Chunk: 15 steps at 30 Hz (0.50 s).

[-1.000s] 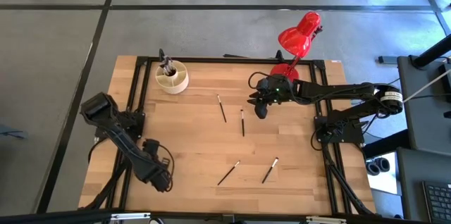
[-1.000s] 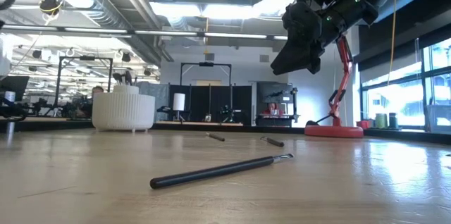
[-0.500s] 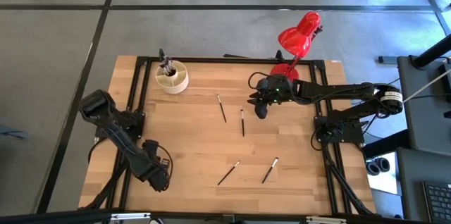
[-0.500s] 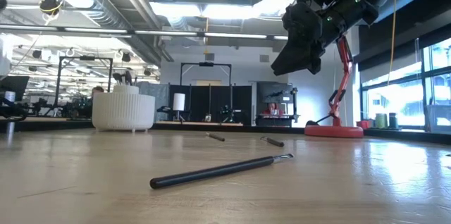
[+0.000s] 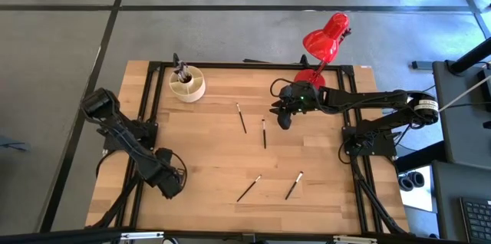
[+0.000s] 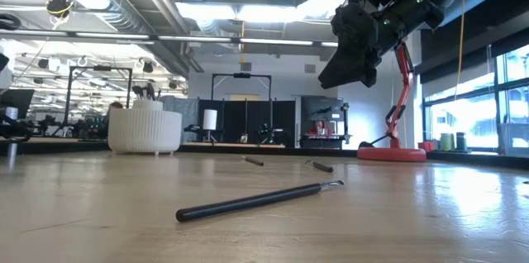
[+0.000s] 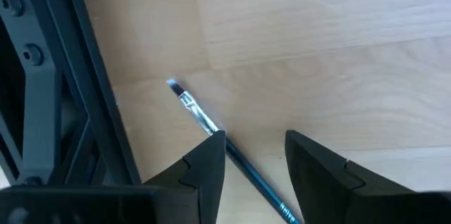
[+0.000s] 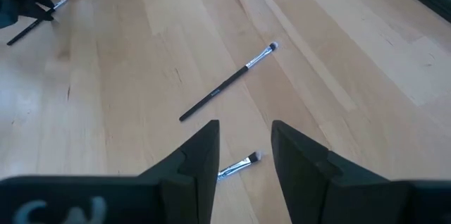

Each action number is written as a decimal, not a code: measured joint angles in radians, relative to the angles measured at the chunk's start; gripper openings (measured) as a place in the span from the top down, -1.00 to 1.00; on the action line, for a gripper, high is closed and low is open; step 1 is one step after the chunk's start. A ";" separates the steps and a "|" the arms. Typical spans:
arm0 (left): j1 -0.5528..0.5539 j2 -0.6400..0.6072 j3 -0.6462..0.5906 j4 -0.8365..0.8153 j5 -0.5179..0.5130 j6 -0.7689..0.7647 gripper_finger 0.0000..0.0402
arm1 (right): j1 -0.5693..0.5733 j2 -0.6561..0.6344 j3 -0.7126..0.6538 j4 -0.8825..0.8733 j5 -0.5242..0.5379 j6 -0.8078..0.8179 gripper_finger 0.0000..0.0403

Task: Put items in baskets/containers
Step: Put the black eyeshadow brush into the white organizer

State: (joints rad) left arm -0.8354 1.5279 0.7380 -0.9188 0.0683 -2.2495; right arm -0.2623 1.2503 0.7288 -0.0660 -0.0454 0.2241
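A cream-white round cup (image 5: pixel 187 84) stands near the table's far left corner with a few brushes upright in it; it also shows in the low view (image 6: pixel 145 131). Several thin dark makeup brushes lie flat on the wood, two mid-table (image 5: pixel 241 118) (image 5: pixel 264 133) and two toward the near edge (image 5: pixel 248 189) (image 5: pixel 294 186). My left gripper (image 7: pixel 254 150) is open near the table's near left corner. It is low over another brush (image 7: pixel 204 122), whose handle runs back between the fingers. My right gripper (image 8: pixel 245 143) is open and held high (image 6: pixel 343 56) above the mid-table brushes.
A red desk lamp (image 5: pixel 326 41) stands at the far edge, just behind my right arm, its base (image 6: pixel 391 154) on the table. A black frame rail (image 7: pixel 63 76) runs close beside my left gripper. Bare wood lies between the scattered brushes.
My left arm has shifted: its elbow has swung toward the table's far left, and its gripper has drawn a little toward the far edge. The right arm and the brushes lie as before.
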 joint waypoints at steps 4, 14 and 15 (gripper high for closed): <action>-0.001 0.002 0.000 0.000 0.007 0.000 0.29 | 0.000 0.000 0.000 -0.004 0.000 0.000 0.36; -0.023 0.020 -0.039 0.058 0.000 0.002 0.29 | 0.000 0.000 0.000 -0.009 0.000 0.000 0.36; -0.027 0.018 -0.048 0.073 -0.002 0.000 0.29 | 0.000 0.000 0.000 -0.009 0.000 0.000 0.36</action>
State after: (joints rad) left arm -0.8627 1.5463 0.6899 -0.8459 0.0658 -2.2494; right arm -0.2623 1.2503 0.7288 -0.0751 -0.0455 0.2237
